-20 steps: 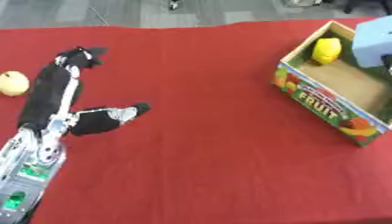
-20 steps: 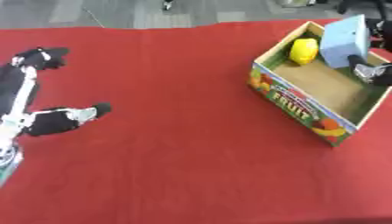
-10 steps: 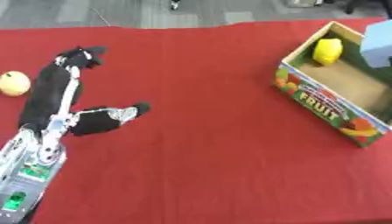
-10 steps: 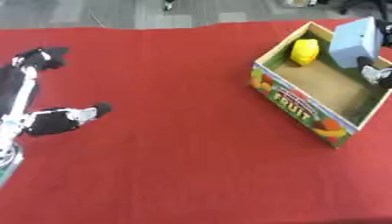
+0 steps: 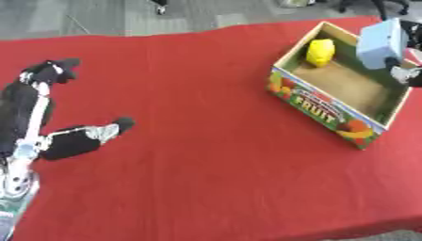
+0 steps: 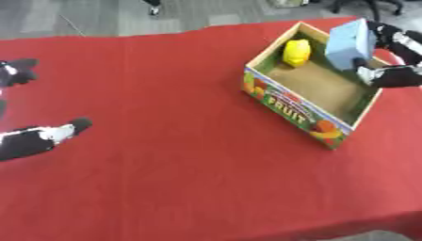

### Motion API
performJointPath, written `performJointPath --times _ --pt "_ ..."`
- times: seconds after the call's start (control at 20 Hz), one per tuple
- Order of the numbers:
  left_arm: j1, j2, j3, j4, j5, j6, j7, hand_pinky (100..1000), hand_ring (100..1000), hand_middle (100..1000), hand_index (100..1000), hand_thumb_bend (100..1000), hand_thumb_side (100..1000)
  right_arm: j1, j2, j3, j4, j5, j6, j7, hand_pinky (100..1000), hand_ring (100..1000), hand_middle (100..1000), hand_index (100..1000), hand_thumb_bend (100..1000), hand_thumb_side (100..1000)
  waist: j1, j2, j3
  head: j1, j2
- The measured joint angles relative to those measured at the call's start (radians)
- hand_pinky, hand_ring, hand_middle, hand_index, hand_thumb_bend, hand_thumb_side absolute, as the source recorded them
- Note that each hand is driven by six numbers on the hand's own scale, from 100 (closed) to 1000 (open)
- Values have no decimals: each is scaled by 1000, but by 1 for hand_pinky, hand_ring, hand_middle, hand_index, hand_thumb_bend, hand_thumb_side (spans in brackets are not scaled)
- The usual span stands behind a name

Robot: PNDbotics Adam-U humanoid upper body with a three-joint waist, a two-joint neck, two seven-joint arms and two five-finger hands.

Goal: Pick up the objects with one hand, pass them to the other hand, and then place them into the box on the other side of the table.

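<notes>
Right hand [image 6: 387, 75] clamps light blue block [image 6: 346, 38] by its sides (rigid, likely light) over box [image 6: 290, 109]; left hand [image 5: 33, 117] fingers apart

Black left hand [image 5: 37, 122], seemingly silver-jointed.

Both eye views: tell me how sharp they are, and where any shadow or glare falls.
Left eye view: soft all over, the print on the box smeared; the right hand is cut by the right edge. Right eye view: equally soft, the right hand on the block a dark blur. Lighting is even on the red cloth, no glare; only faint shade inside the box by the yellow object.
</notes>
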Motion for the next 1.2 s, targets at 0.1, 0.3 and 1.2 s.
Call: performJointPath --times 0.1,0.3,1.2 --pt "0 0 0 0 0 0 0 741 680 632 849 818 563 0 0 0 7 1 2 0 981 1000 1000 1000 100 266 0 0 0 0 -2" --pt "0 0 0 0 0 0 0 740 679 630 849 820 565 -1 -1 0 16 5 9 -5 983 1000 1000 1000 100 272 0 0 1 1 -3" --pt "0 -1 3 0 0 4 4 742 678 621 846 826 564 0 -9 14 9 -125 -188 108 1000 1000 1000 1000 100 731 1 0 5 1 -3"
